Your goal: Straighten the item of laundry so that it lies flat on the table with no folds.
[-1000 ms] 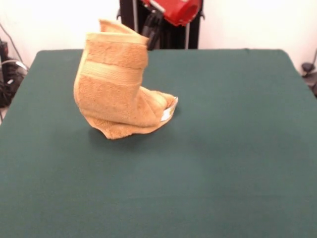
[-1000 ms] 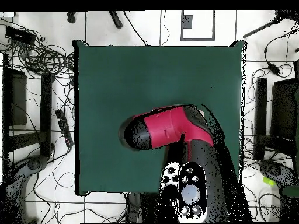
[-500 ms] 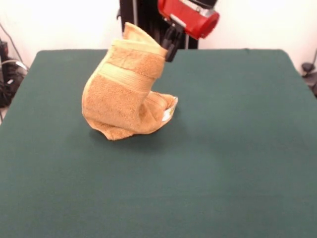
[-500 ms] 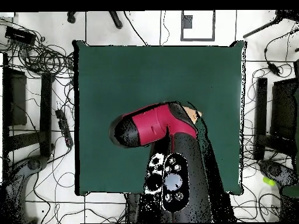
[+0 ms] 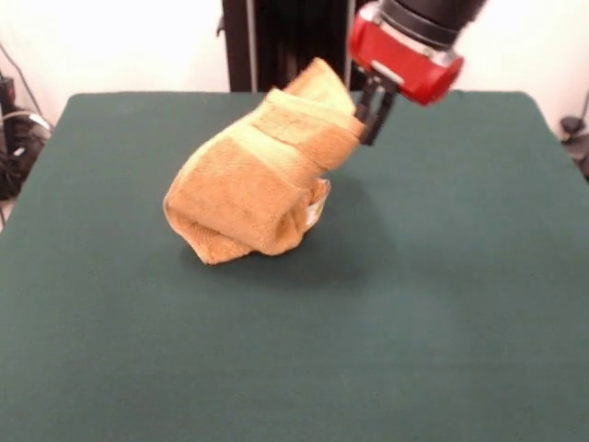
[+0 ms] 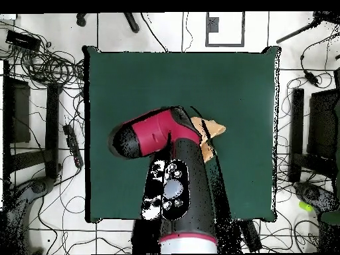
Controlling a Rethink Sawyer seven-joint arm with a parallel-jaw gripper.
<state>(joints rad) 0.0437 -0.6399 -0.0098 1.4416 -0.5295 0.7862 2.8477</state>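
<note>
1. Towel first: the small orange-tan terry hand towel (image 5: 253,189) is seen bunched and doubled over, its lower part resting on the dark green felt surface (image 5: 442,313) and its upper part held off it.
2. It is placed a little toward the far edge of the surface and left of centre in the front view; in the overhead view only a tan corner (image 6: 207,127) is shown beside the red and black arm (image 6: 174,186), the rest being hidden beneath it.
3. The black gripper (image 5: 371,121) is clenched on the towel's raised upper end, just below the red wrist housing (image 5: 405,63).
4. The task is judged to be at an early stage: nothing is yet spread flat, several folds are visible, and the lower part is rolled under itself. A flat woven band (image 5: 276,138) is seen crossing the lifted part.
5. What is left, as a judgement: the cloth must be drawn out, laid down and its folds opened.
6. The long axis is tilted, running from the low bundle at the left up to the gripped end at the right in the front view.
</note>
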